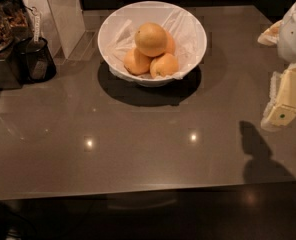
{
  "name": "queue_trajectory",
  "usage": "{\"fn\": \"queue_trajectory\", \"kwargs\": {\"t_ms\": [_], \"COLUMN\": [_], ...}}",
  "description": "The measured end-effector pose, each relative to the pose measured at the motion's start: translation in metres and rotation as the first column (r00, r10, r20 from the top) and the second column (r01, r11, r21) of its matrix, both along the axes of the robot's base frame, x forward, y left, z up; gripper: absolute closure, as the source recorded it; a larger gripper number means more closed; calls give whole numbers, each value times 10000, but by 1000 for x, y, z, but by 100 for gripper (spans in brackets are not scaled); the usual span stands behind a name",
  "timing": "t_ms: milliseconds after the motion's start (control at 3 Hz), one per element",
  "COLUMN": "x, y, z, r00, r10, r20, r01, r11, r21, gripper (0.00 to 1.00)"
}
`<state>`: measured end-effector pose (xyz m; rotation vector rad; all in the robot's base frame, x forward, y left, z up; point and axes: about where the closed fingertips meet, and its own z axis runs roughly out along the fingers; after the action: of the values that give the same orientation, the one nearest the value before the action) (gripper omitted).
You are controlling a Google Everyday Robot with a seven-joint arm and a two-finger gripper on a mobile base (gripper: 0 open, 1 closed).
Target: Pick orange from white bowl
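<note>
Near the right edge of the tabletop (138,154) hangs the gripper (284,101), spread wide open. The orange (150,39) tops the white bowl (158,80) by the back edge. Reaching over there comes next.

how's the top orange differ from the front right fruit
The orange is larger and paler than the front-right fruit, which is deeper orange. The orange sits atop the pile; the front-right fruit lies lower, by the white bowl's rim. Both are round. The gripper is at the right edge.
</note>
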<state>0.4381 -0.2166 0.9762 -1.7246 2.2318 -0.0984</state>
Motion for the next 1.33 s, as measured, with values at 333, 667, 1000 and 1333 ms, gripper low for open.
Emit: {"fn": "queue_trajectory", "kwargs": {"t_ms": [333,667,1000,1333], "x": [0,4,27,65], "y": [0,4,22,54], "z": [0,3,11,38], "r00": [10000,9998,9960,9819], "r10": [1,163,873,1692], "r20": [1,110,177,853], "r01": [-1,-164,-875,-1699], "r11": [10000,9998,9961,9855], "r21": [1,105,71,10], "gripper": [0,0,0,0]}}
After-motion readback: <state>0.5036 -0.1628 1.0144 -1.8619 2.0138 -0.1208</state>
